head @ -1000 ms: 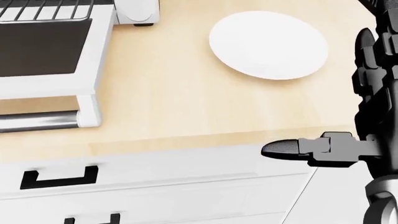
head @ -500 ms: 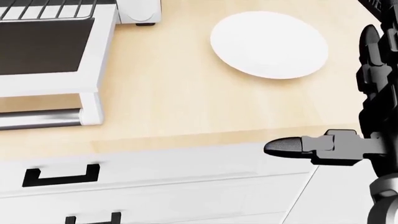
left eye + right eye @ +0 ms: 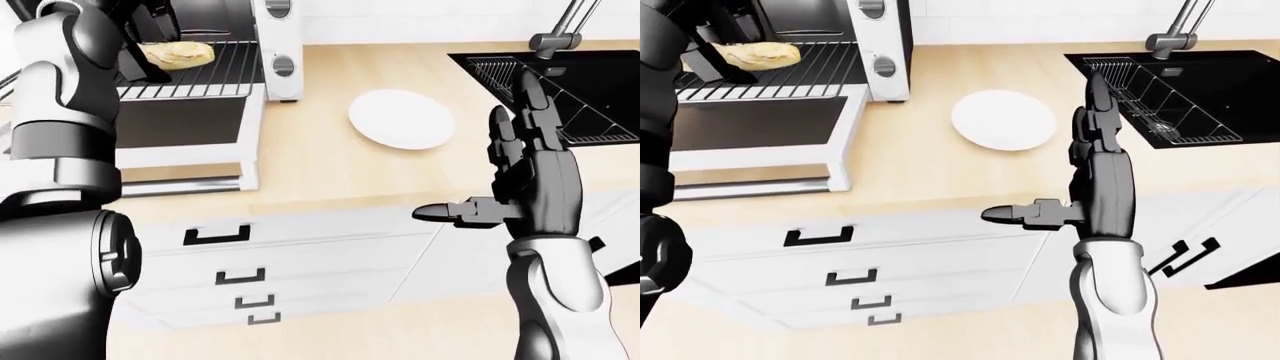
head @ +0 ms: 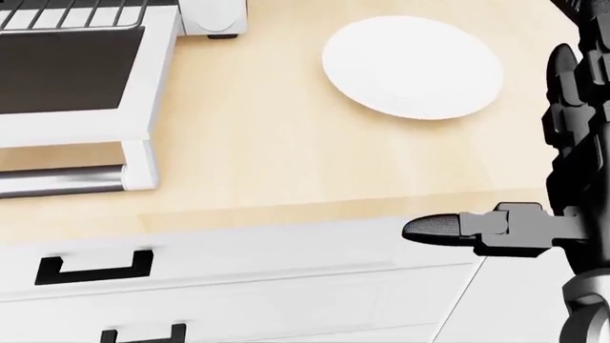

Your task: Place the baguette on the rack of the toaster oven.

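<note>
The baguette (image 3: 180, 52) lies on the wire rack (image 3: 215, 71) inside the open white toaster oven (image 3: 272, 45), at the top left of the left-eye view. My left hand (image 3: 148, 46) reaches into the oven, and its dark fingers close round the baguette's left end. My right hand (image 3: 490, 161) is raised upright at the right, open and empty. Its fingers are straight and its thumb (image 4: 438, 227) sticks out to the left over the counter edge. The head view shows only the oven's lowered door (image 4: 66, 78) and part of the rack.
A bare white plate (image 3: 402, 118) sits on the wooden counter (image 3: 320, 169) to the right of the oven. A black sink (image 3: 1200, 90) with a wire basket and a faucet (image 3: 1170, 30) is at the top right. White drawers with black handles (image 3: 215, 235) are below the counter.
The head view sways slightly. The right hand stays raised and open in almost the same place.
</note>
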